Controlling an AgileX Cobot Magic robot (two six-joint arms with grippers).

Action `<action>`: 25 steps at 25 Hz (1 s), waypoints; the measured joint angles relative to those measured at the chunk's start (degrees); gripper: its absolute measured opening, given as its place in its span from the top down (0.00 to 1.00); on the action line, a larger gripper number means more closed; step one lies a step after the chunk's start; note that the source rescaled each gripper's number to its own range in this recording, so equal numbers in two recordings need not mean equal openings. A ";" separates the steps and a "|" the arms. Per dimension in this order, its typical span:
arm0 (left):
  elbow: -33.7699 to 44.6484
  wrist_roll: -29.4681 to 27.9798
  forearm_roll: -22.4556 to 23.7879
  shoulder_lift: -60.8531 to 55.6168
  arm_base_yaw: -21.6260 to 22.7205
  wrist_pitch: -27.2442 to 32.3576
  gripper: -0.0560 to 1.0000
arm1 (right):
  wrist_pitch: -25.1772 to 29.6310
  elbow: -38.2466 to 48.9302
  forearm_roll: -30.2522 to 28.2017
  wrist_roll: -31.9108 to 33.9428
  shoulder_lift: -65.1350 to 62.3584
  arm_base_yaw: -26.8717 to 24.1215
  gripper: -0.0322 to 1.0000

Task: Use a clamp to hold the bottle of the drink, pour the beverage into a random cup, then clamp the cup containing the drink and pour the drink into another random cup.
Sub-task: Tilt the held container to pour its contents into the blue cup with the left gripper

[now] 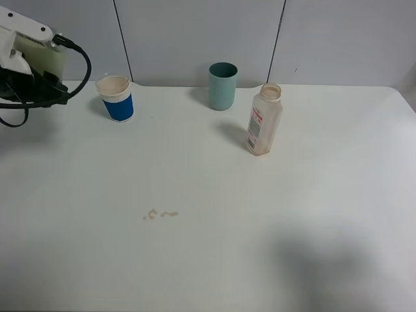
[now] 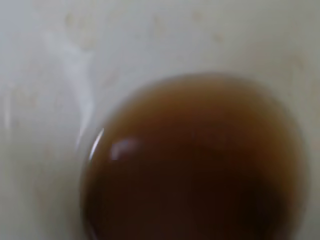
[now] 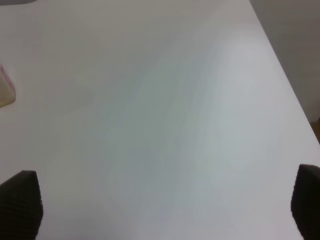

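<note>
White table [image 1: 78,260], matt, backed by grey wall panels [image 1: 195,32].

1. Bottle [image 1: 264,120]: clear plastic, uncapped and upright, right of centre. It carried a printed label and a tan residue at its foot.
2. Teal cup [image 1: 223,86]: upright near the back edge, to the left of the bottle and apart from it.
3. Blue-and-white cup [image 1: 116,97]: upright at the back left, pale tan inside, well apart from the teal cup.
4. Brown drops [image 1: 159,214]: a small spill on the open middle of the table, touching none of the vessels.
5. Left arm [image 1: 19,39]: at the far back-left corner with a black cable [image 1: 81,62] looping beside the blue-and-white cup. A cream-coloured object [image 1: 45,57] sat at its end.
6. Left gripper: the fingers were not seen, so I could not tell whether they were together or apart. Its wrist camera was filled by a blurred pool of brown drink [image 2: 195,165] inside a pale wall [image 2: 150,35].
7. Right gripper [image 3: 162,202]: dark fingertips [image 3: 20,200] spread wide with only bare table between them, close to the table's edge.
8. Soft shadow [image 1: 325,260]: lay on the front right of the table.
</note>
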 joint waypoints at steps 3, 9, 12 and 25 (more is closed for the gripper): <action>-1.54 0.00 0.52 0.14 0.00 2.28 0.94 | 0.00 0.00 0.00 0.00 0.00 0.00 0.00; -4.39 0.17 0.77 2.87 0.00 5.12 0.94 | 0.00 0.00 0.00 0.00 0.00 0.00 0.00; -5.96 0.72 0.81 4.46 0.00 6.45 0.94 | 0.00 0.00 0.00 0.00 0.00 0.00 0.00; -12.11 5.16 0.76 9.36 0.00 10.64 0.94 | 0.00 0.00 0.00 0.00 0.00 0.00 0.00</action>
